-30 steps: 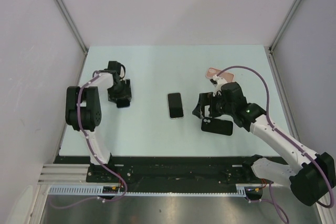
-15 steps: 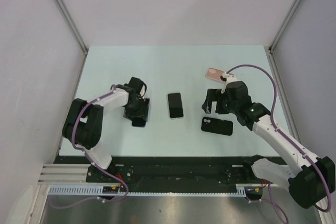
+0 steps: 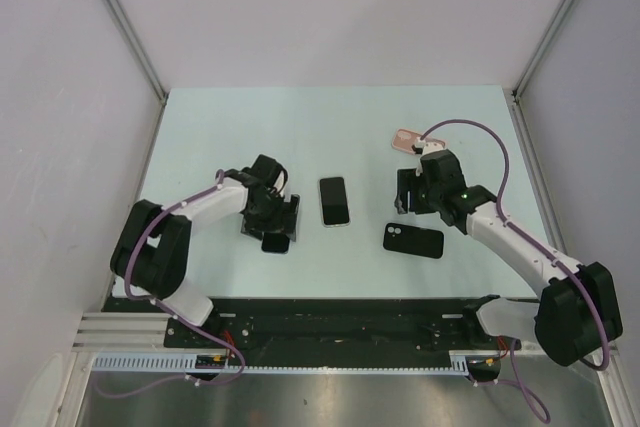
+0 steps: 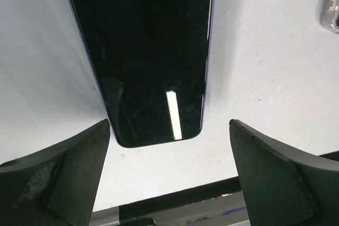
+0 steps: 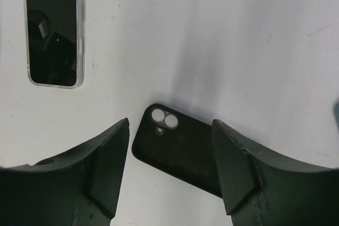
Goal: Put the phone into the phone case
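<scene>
Fingers of the left gripper (image 4: 169, 125) are seen spread, nothing pinched, the dark phone (image 4: 153, 51) lying flat between them; right gripper (image 5: 170, 123) is held splayed over the black case (image 5: 183, 154); the thin glossy edges could be lost if squeezed off-centre

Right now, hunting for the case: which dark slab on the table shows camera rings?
The black case, lying crosswise right of the middle phone; that phone shows only its glossy screen.
</scene>
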{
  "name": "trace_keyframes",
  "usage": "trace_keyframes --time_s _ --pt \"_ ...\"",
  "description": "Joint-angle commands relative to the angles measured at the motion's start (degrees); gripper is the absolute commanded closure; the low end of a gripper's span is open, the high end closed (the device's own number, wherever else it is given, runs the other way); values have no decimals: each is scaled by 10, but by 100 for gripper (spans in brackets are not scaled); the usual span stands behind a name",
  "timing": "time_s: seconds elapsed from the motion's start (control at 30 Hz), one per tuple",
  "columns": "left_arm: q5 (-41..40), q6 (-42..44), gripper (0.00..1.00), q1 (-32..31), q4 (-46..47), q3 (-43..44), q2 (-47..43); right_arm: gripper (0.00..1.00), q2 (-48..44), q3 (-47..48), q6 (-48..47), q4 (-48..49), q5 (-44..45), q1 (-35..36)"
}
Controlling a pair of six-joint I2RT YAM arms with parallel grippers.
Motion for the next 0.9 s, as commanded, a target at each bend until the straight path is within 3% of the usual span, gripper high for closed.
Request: trace_keyframes --time_s 0.0,0.1,0.27,0.37,0.47,0.6,0.73,0.87 --pt "7 -2 2 -5 -9 21 -47 36 18 25 -45 -17 8 -2" --pt "-16 -2 0 -5 -3 22 -71 37 33 25 -140 -14 -32 -2" --pt "-48 -7 0 -5 17 5 -140 37 51 26 -256 -17 -27 -4" --pt "-53 -10 0 -5 29 -7 -178 51 68 25 -301 -1 -81 -11" --pt "-65 -13 0 -5 29 -6 -197 55 100 27 -318 24 -151 -31" --pt "-65 -14 0 -5 34 -11 -217 53 131 40 -366 12 -173 -33" --pt "-65 -17 0 -5 34 -12 -224 46 159 44 -441 -12 -192 -39" --pt "-64 -16 0 -4 36 -8 -225 50 174 48 -452 -15 -218 -54"
